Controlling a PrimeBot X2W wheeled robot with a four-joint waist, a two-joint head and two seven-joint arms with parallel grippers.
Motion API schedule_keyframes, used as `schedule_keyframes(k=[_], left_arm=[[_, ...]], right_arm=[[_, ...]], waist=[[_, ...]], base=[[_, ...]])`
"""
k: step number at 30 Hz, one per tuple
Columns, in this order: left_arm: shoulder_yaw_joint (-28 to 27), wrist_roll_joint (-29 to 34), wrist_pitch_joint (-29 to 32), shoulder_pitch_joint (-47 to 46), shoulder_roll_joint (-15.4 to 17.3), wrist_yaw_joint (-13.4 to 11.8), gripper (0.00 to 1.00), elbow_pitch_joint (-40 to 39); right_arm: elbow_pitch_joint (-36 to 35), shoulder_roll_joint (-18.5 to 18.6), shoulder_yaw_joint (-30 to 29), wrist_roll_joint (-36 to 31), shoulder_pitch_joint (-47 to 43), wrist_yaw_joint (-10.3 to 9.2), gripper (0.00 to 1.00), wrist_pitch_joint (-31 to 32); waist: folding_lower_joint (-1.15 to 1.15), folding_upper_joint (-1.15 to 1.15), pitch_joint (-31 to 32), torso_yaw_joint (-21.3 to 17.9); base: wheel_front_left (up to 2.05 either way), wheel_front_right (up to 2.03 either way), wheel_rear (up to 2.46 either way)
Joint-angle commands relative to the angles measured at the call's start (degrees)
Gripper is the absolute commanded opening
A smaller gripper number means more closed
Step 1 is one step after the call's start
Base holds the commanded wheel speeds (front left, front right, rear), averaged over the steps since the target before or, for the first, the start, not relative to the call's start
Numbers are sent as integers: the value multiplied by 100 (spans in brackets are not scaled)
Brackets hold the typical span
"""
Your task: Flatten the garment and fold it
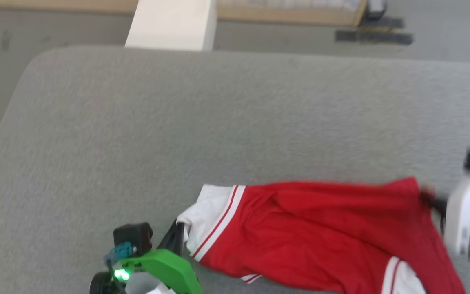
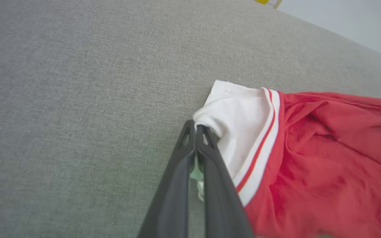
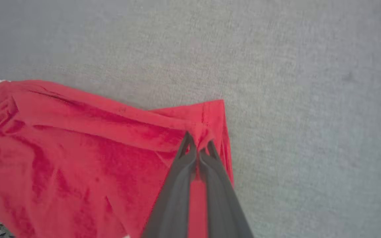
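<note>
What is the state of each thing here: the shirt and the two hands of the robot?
garment: creased and bunched, not flat, not folded, held at two ends.
left hand: shut on the white sleeve of the garment.
right hand: shut on a red edge of the garment.

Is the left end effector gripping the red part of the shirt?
No, the left end effector is shut on the white sleeve of the shirt.
</note>
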State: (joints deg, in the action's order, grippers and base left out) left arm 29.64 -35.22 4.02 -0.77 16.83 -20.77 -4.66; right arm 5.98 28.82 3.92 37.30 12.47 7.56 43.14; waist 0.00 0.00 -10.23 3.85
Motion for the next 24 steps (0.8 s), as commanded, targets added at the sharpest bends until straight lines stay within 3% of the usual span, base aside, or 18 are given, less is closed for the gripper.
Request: schedule_keyframes(k=[1,8,14,18,22,23,24], left_arm=[[-28,-105,9,90,45,-24,0,-46],[-193,-423,-182,379,-41,55,0,-132],[-513,-908,-446,340,-181,401,0,-131],[-748,-1095,-374,-278,-61,724,0,-42],[-884,-1051,-212,-1467,97,1060,0,272],[-925,-1101,-146,-1844,54,1124,0,419],[-1033,-1058,-43,-2939,4,1205,0,909]], right_arm=[[-165,-162,-172,65,-433,-8,0,92],[-936,-1055,-929,230,-2166,-8,0,597],[-1316,-1391,-1051,347,-2267,-8,0,954],[-1345,-1255,-991,473,-1504,-8,0,1232],[-1066,-1023,-1077,588,-175,-8,0,1381],[-933,-908,-1072,552,226,-8,0,1405],[-521,-797,-1110,478,1275,-8,0,1454]], waist=[[0,0,569,-534],[0,0,724,-685],[0,0,731,-699],[0,0,597,-644],[0,0,333,-548],[0,0,248,-516],[0,0,22,-463]], base=[[0,0,0],[0,0,0],[0,0,0],[0,0,0],[0,0,0],[0,0,0],[0,0,0]])
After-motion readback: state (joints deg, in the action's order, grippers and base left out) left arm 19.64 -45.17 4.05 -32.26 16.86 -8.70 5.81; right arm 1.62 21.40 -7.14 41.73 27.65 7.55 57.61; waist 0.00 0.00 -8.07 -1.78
